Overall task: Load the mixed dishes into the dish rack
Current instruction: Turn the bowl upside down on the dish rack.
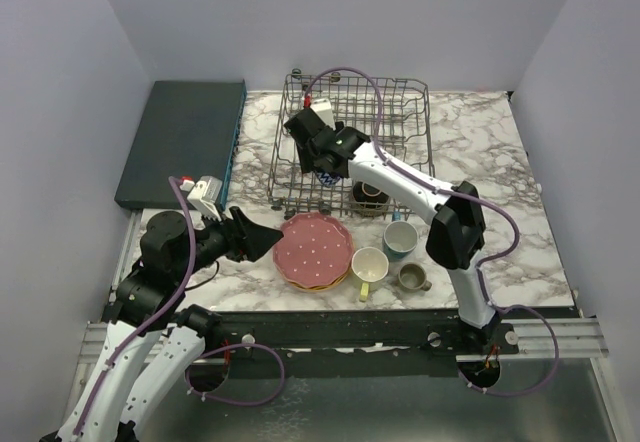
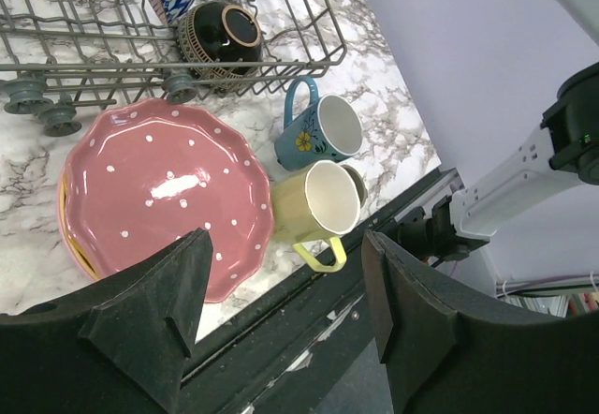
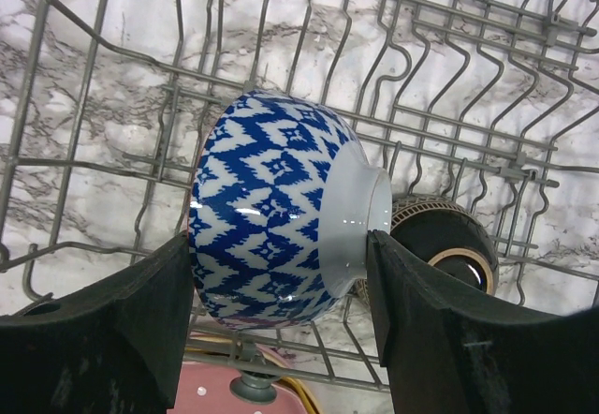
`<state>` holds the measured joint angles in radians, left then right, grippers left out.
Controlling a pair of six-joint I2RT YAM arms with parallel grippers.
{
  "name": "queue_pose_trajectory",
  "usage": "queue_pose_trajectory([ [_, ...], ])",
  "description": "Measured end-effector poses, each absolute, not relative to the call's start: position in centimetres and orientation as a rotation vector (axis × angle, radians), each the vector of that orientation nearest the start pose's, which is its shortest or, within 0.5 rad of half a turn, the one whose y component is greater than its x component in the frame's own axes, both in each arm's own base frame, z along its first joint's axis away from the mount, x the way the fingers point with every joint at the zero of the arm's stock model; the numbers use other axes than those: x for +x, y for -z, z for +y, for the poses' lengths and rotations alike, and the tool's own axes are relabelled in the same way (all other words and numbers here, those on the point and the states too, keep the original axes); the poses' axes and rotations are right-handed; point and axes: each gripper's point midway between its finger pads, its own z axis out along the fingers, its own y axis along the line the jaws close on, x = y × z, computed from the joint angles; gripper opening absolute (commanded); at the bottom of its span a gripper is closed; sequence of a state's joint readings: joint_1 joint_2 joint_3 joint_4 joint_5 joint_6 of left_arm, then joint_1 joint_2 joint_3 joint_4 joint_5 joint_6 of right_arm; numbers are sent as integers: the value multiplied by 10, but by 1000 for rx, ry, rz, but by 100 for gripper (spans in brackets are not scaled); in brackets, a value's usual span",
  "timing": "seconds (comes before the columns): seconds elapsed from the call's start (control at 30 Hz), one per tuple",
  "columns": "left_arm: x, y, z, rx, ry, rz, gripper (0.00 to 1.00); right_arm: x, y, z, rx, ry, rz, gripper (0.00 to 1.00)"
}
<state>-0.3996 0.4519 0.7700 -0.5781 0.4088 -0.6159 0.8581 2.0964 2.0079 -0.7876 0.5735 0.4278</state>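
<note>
The grey wire dish rack [image 1: 400,112] stands at the back of the marble table. My right gripper [image 1: 322,159] reaches into it, shut on a blue patterned bowl [image 3: 267,236] held on its side over the wires, one finger at the rim and the other at the foot. A brown bowl [image 3: 445,241] lies in the rack beside it. A stack of dotted plates, pink on top [image 1: 313,250], sits in front of the rack. My left gripper [image 1: 266,234] hovers at the stack's left edge, open and empty. Blue [image 1: 400,239], yellow [image 1: 369,265] and olive-grey [image 1: 412,278] mugs stand to the right of the plates.
A flat dark teal slab [image 1: 180,142] lies at the back left. The table's black front rail [image 1: 340,322] runs just in front of the mugs and plates. Light walls close in the sides and back.
</note>
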Motion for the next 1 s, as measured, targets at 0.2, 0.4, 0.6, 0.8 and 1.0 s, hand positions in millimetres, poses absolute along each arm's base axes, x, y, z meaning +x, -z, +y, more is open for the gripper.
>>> queue_pose_trajectory([
  [0.2, 153, -271, -165, 100, 1072, 1949, 71, 400, -156, 339, -282, 104, 2309, 24],
  [0.4, 154, -270, -166, 102, 1074, 1949, 71, 394, -139, 333, -314, 161, 2355, 24],
  [0.6, 154, -269, -166, 102, 1074, 1950, 71, 394, -132, 333, -325, 181, 2371, 24],
  [0.8, 154, -269, -166, 102, 1074, 1950, 70, 395, -125, 338, -336, 185, 2381, 25],
  [1.0, 154, -270, -166, 103, 1075, 1948, 70, 394, -119, 341, -338, 179, 2392, 26],
])
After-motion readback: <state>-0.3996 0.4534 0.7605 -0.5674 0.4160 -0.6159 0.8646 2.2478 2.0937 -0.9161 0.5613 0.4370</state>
